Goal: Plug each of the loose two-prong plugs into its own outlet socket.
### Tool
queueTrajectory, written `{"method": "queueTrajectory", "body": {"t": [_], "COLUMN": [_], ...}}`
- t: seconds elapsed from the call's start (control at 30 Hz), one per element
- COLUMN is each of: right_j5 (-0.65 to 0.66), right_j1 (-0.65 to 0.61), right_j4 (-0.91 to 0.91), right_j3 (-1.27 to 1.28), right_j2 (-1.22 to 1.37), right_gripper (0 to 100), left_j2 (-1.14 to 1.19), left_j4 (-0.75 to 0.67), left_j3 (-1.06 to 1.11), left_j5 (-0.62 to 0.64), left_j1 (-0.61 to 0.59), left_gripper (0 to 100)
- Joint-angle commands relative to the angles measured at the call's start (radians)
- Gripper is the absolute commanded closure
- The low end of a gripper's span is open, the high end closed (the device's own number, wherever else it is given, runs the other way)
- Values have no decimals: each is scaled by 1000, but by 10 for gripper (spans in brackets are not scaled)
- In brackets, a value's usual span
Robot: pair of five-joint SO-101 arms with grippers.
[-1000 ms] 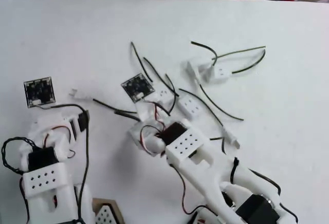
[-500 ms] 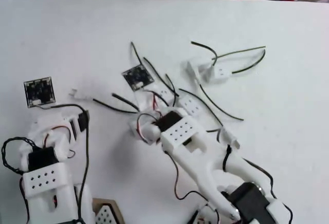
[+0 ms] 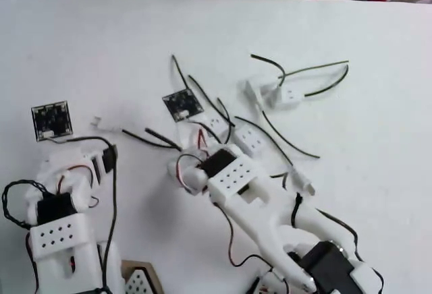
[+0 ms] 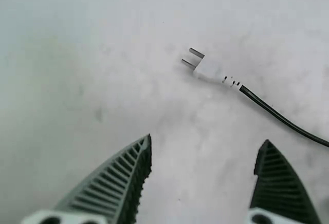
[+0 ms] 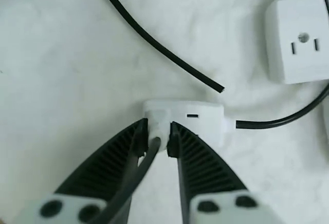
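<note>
At the middle of the white table (image 3: 364, 31), my right gripper (image 5: 157, 129) is clamped on a white plastic plug body (image 5: 156, 117). Its dark cord runs back between the jaws, and the body is pressed against the end of a white rectangular outlet block (image 5: 200, 121). I can't see the prongs, so I can't say whether it is fully seated or only touching. I'd judge this first pairing as in hand, not finished. Near it lies a second white square-faced outlet socket (image 5: 300, 39), its slots bare and nothing in it. A cut black cord end (image 5: 218, 87) lies loose between the two.

Over by my left arm, the left gripper (image 4: 205, 143) hangs with its jaws spread wide and nothing between them. Ahead of it a small white two-prong plug on a black cord (image 4: 208, 69) lies flat on the table, prongs free, well apart from any socket. What looks like another loose white plug (image 3: 305, 185) lies on the other side of the right arm, also unplugged. At the back, a cluster of white pieces and cords (image 3: 277, 94) is too tangled for me to tell whether anything there is mated.

By my reckoning at most one plug is going in, and at least two are left to do, with the bare socket open for one of them.
</note>
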Motion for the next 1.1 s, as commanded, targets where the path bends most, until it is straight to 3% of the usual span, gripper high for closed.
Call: {"method": "queueTrajectory", "body": {"t": [0.0, 0.5, 0.73, 1.07], "right_j5": [-9, 126, 132, 189], "right_j1": [-15, -41, -85, -85], "right_j4": [19, 42, 48, 50], "right_j3": [-5, 3, -55, -60], "right_j2": [16, 59, 223, 237], "right_gripper": [981, 981, 981, 981], "left_j2": [-21, -21, -21, -21], "left_j4": [-21, -21, -20, -21], "left_j3": [-9, -9, -9, -8], "left_j5": [6, 6, 6, 6], "left_j1": [-5, -5, -7, -27], "left_gripper": [684, 684, 684, 684]}}
